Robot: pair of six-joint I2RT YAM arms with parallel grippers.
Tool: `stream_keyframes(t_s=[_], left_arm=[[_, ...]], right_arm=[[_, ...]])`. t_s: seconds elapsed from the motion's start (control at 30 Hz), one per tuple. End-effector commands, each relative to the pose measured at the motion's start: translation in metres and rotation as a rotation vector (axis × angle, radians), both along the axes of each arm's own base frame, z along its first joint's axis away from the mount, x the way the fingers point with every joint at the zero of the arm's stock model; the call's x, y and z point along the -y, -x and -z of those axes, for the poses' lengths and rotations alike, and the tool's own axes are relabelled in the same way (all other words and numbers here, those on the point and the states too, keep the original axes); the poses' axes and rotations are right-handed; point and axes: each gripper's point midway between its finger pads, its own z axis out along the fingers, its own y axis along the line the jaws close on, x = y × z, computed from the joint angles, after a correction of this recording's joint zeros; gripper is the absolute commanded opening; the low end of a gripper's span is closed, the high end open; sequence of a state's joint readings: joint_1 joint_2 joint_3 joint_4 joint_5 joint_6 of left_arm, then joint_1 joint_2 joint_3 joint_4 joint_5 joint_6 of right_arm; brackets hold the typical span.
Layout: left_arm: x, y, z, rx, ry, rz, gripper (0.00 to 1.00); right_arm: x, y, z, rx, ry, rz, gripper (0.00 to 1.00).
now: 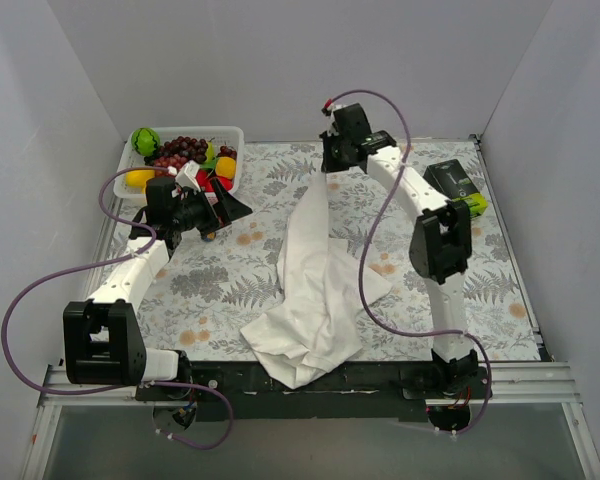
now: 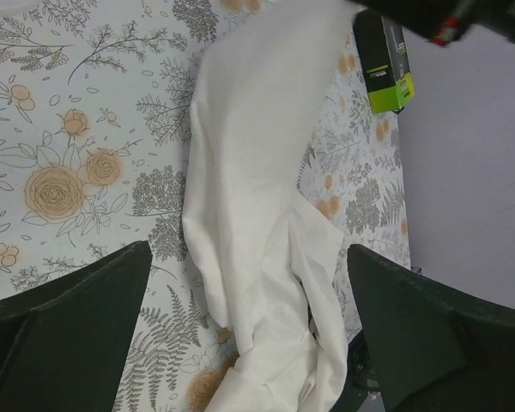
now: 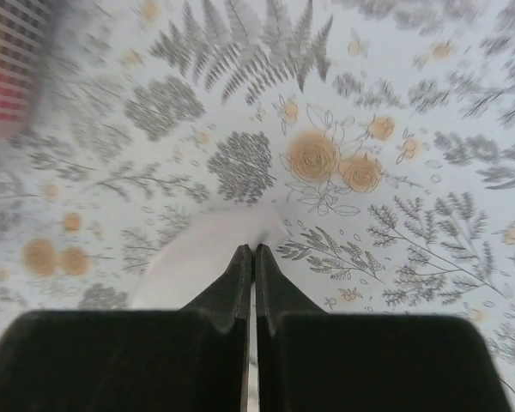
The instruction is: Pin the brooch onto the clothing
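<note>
At the far end of the bench [image 1: 230,290], risk: the clothing [image 1: 315,290] could slip free, since only a thin fold seems pinched.
Second risk: the clothing lies twisted and bunched, leaving no flat spot for pinning.
Right claw [image 3: 254,251]: closed tight on the clothing's far end, raised.
Left claw [image 2: 249,251]: spread wide, holding nothing, beside the clothing.
Brooch: not discernible in any view.

White shirt [image 1: 315,290] on a flowered cloth [image 1: 230,270].
The shirt was plain white. The cloth was white, printed with grey ferns and leaves and tan-orange roses. In the upper left, a white basket [image 1: 205,128] showed dark purple grapes [image 1: 180,152] beside green, yellow and red fruit. At the upper right was a black and lime-green box [image 1: 458,185].
</note>
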State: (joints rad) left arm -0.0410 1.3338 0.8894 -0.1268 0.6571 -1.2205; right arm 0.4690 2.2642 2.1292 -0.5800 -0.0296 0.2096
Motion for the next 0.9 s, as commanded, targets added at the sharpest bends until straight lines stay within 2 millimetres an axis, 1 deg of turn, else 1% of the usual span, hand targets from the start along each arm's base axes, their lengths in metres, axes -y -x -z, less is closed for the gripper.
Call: stream_keyframes(t_s=[0.0,0.03,0.07,0.1,0.13,0.17,0.2,0.23,0.27,0.3,0.33,0.37,0.43,0.47,0.5,0.53,0.57,0.6,0.63,0.67,0.7,0.73,0.77,0.8,0.83,0.87], left_arm=[[-0.002,-0.004,-0.007,0.020,0.002,-0.014,0.98],[-0.001,-0.005,-0.007,0.024,-0.005,-0.017,0.98],[-0.001,-0.006,-0.009,0.029,-0.007,-0.016,0.98],[0.000,-0.007,-0.009,0.036,-0.014,-0.016,0.98],[0.003,-0.006,-0.008,0.033,-0.020,-0.009,0.98],[0.004,-0.008,-0.010,0.040,-0.027,-0.012,0.98],[0.006,-0.009,-0.010,0.045,-0.039,-0.012,0.98],[0.012,-0.007,-0.008,0.039,-0.050,0.001,0.98],[0.013,-0.013,-0.008,0.038,-0.072,-0.016,0.98],[0.016,-0.014,-0.006,0.039,-0.090,-0.016,0.98],[0.025,-0.012,-0.002,0.027,-0.107,0.003,0.98],[0.027,-0.018,0.000,0.023,-0.130,-0.011,0.98],[0.040,-0.016,0.006,0.005,-0.155,0.015,0.98],[0.044,-0.017,0.013,-0.012,-0.164,0.021,0.98],[0.048,-0.020,0.012,-0.006,-0.171,0.022,0.98],[0.056,-0.017,0.014,-0.010,-0.176,0.040,0.98],[0.059,-0.018,0.015,-0.011,-0.180,0.046,0.98],[0.064,-0.020,0.018,-0.019,-0.182,0.056,0.98],[0.073,-0.018,0.019,-0.020,-0.183,0.080,0.98],[0.078,-0.017,0.019,-0.018,-0.182,0.095,0.98],[0.082,-0.017,0.024,-0.031,-0.187,0.104,0.98],[0.089,-0.016,0.021,-0.026,-0.187,0.123,0.98],[0.090,-0.015,0.020,-0.026,-0.182,0.127,0.98],[0.092,-0.014,0.018,-0.027,-0.175,0.131,0.98],[0.091,-0.015,0.014,-0.017,-0.176,0.122,0.98],[0.090,-0.015,0.010,-0.006,-0.175,0.118,0.98]], right_arm=[[0.032,0.026,-0.172,0.347,-0.104,0.039,0.01],[0.039,0.031,-0.184,0.381,-0.104,0.057,0.01],[0.049,0.046,-0.207,0.422,-0.116,0.069,0.01],[0.056,0.052,-0.211,0.431,-0.112,0.080,0.01],[0.064,0.061,-0.192,0.393,-0.086,0.091,0.01],[0.075,0.077,-0.209,0.422,-0.100,0.105,0.01],[0.083,0.085,-0.207,0.418,-0.099,0.119,0.01],[0.092,0.096,-0.173,0.356,-0.061,0.129,0.01],[0.102,0.112,-0.184,0.380,-0.083,0.147,0.01],[0.110,0.120,-0.171,0.356,-0.074,0.160,0.01],[0.117,0.133,-0.141,0.297,-0.044,0.161,0.01],[0.126,0.148,-0.138,0.297,-0.047,0.173,0.01],[0.137,0.166,-0.114,0.241,-0.044,0.204,0.01],[0.145,0.185,-0.086,0.189,-0.029,0.208,0.01],[0.147,0.194,-0.074,0.160,-0.038,0.217,0.01],[0.151,0.204,-0.058,0.130,-0.030,0.228,0.01],[0.156,0.219,-0.038,0.093,-0.024,0.232,0.01],[0.157,0.223,-0.031,0.080,-0.041,0.242,0.01],[0.156,0.227,-0.027,0.068,-0.056,0.235,0.01],[0.155,0.228,-0.026,0.071,-0.068,0.235,0.01],[0.155,0.224,-0.030,0.085,-0.079,0.238,0.01],[0.151,0.217,-0.038,0.113,-0.095,0.230,0.01],[0.148,0.208,-0.043,0.125,-0.096,0.228,0.01],[0.142,0.196,-0.067,0.175,-0.122,0.218,0.01],[0.137,0.184,-0.084,0.223,-0.133,0.202,0.01],[0.132,0.171,-0.086,0.222,-0.130,0.193,0.01]])
